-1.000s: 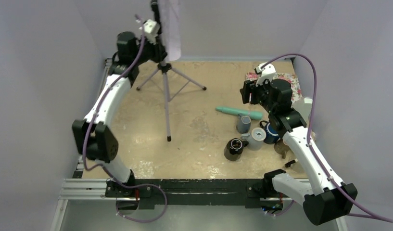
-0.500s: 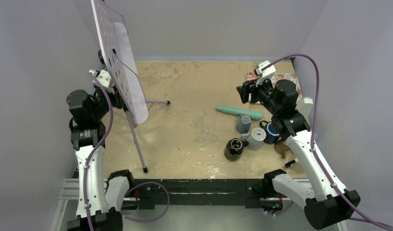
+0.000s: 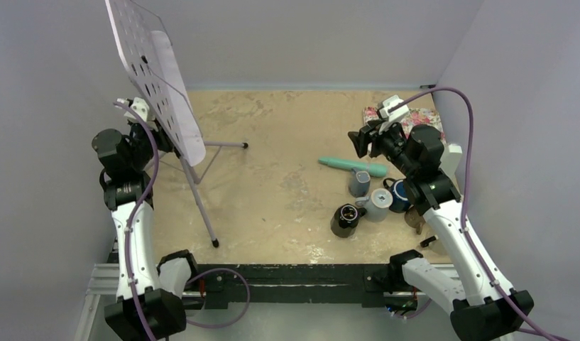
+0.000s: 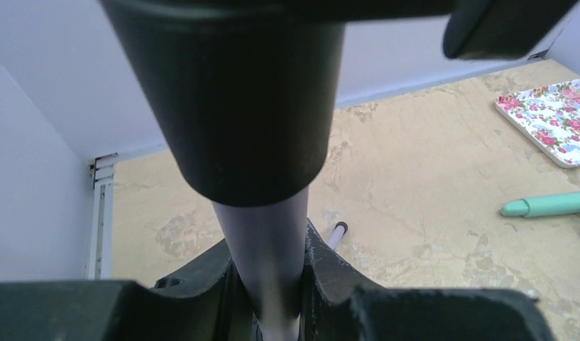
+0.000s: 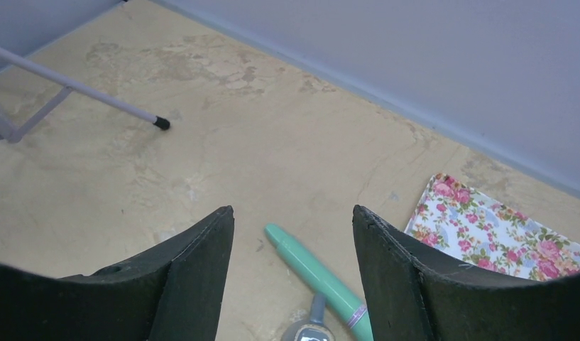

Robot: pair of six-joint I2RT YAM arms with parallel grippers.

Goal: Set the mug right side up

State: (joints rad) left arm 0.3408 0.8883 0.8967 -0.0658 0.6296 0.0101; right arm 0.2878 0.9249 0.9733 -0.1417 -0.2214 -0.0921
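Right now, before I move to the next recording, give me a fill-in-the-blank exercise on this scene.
The left gripper has its jaws ____ on the music stand.
The right gripper hovers near the teal tube with its jaws ____.
The floral tray lies at the far ____ corner of the table.
Missing words: shut; open; right.

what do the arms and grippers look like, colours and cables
The left arm and right arm both have white link shells with black cylindrical joint housings. A purple cable loops along each to a small white camera block at the wrist. The right gripper and left gripper have matte black, wedge-shaped fingers. No markings are legible.
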